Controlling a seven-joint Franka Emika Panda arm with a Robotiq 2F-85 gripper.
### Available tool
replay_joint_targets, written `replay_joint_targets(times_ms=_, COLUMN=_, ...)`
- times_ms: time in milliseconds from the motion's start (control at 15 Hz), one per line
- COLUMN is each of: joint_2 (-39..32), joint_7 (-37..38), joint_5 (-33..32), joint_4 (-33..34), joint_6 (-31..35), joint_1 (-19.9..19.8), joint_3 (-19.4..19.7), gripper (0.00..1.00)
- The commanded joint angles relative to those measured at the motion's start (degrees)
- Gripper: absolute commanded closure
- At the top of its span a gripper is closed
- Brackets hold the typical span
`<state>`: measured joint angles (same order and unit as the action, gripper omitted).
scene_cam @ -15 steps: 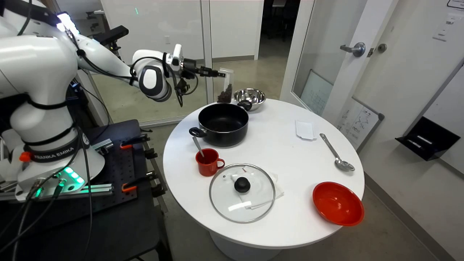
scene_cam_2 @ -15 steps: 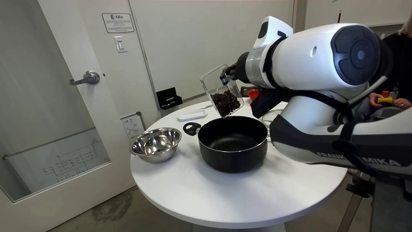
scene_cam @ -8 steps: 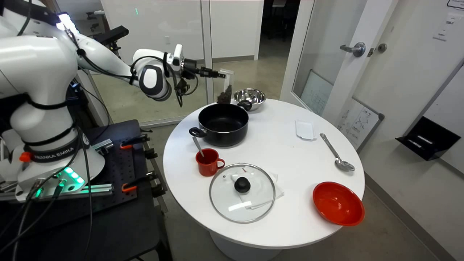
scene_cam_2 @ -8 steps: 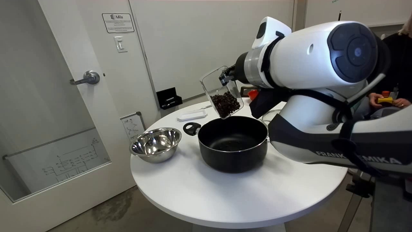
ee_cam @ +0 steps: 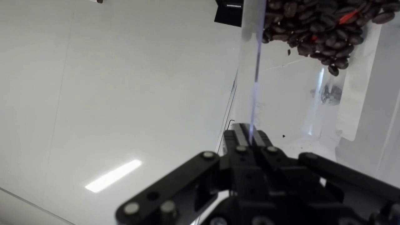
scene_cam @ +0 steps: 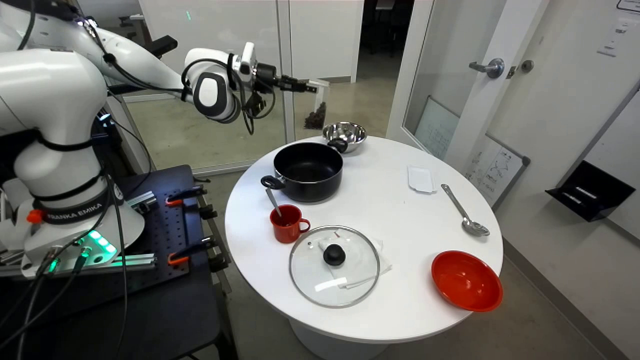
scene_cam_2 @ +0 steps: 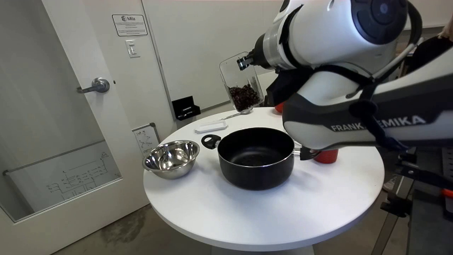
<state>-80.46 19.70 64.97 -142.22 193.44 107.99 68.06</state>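
My gripper (scene_cam_2: 243, 63) is shut on the thin wall of a clear container (scene_cam_2: 231, 72). The wall also shows between the fingertips in the wrist view (ee_cam: 249, 134). Dark coffee beans (scene_cam_2: 244, 97) lie gathered in the container's low end; the beans also show in the wrist view (ee_cam: 315, 28). The container hangs tilted in the air, above and behind a black pot (scene_cam_2: 254, 177) in that exterior view. It is apart from the pot, which also shows in an exterior view (scene_cam: 310, 190). The pot's visible inside is dark; a few small specks may lie on its bottom.
A steel bowl (scene_cam_2: 171, 171) stands beside the pot on the round white table (scene_cam: 400, 300). Also on it are a red mug (scene_cam: 286, 230) with a spoon, a glass lid (scene_cam: 345, 280), a white tray (scene_cam: 421, 179), a slotted spoon (scene_cam: 472, 227) and a red bowl (scene_cam: 465, 280).
My gripper and the container have risen away from the pot, mostly in the last half second. The beans are still in the container. Pot and table things have not moved.
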Motion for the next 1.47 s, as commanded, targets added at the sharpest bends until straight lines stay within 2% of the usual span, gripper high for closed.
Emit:
replay_joint_targets(times_ms=0, joint_2=13.0, joint_7=-3.4, joint_5=-3.1, joint_4=-0.6, joint_6=0.0, joint_1=-0.3, joint_3=3.4, gripper=0.99)
replay_joint_targets(times_ms=600, joint_2=35.6, joint_7=-6.2, joint_5=-10.0, joint_4=-2.7, joint_6=-5.8, joint_1=-1.9, joint_3=13.0, gripper=0.99)
replay_joint_targets(times_ms=867, joint_2=45.9, joint_7=-7.4, joint_5=-13.4, joint_4=-2.4, joint_6=-6.3, joint_1=-1.9, joint_3=17.7, gripper=0.99)
replay_joint_targets(times_ms=933, joint_2=48.5, joint_7=-10.9, joint_5=-10.6, joint_4=-1.8, joint_6=-6.2, joint_1=-1.9, joint_3=18.3, gripper=0.99)
replay_joint_targets(times_ms=1400, joint_2=66.9, joint_7=-21.8, joint_5=-12.0, joint_4=-2.6, joint_6=-10.1, joint_1=-2.8, joint_3=25.8, gripper=0.99)
